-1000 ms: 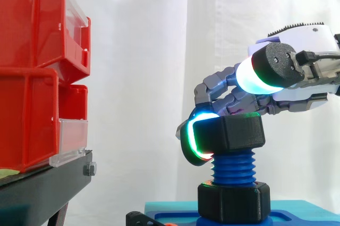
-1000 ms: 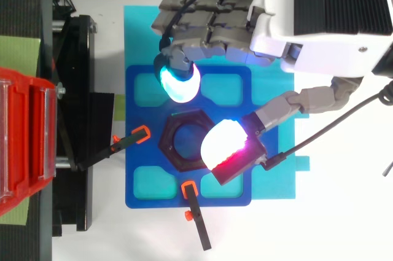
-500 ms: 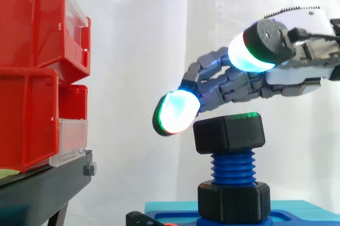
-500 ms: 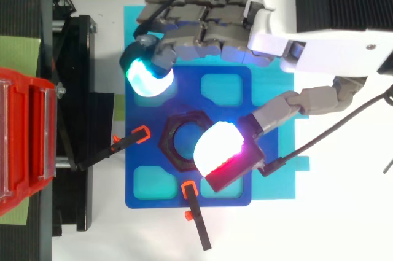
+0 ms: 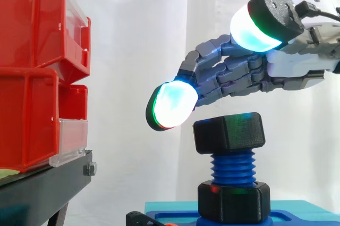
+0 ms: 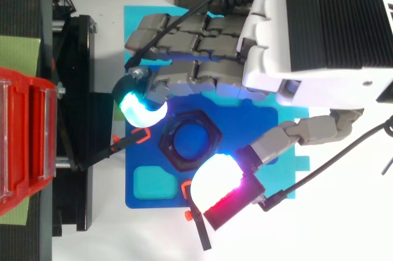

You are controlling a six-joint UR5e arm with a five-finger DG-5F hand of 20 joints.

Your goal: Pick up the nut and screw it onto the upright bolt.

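Open hand (image 5: 239,74) above nut (image 5: 229,132)

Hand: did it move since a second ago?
Yes. The hand has come off the nut and risen up and leftward, away from the blue bolt.

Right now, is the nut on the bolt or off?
On: the nut sits on top threads of the blue bolt, fingers clear above.

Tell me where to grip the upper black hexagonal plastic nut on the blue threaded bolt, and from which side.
Pinch two opposite flat side faces of the upper black hexagonal nut, coming down from above. It sits tilted atop the upright blue threaded bolt, flats exposed, and the open hand hovers above it.
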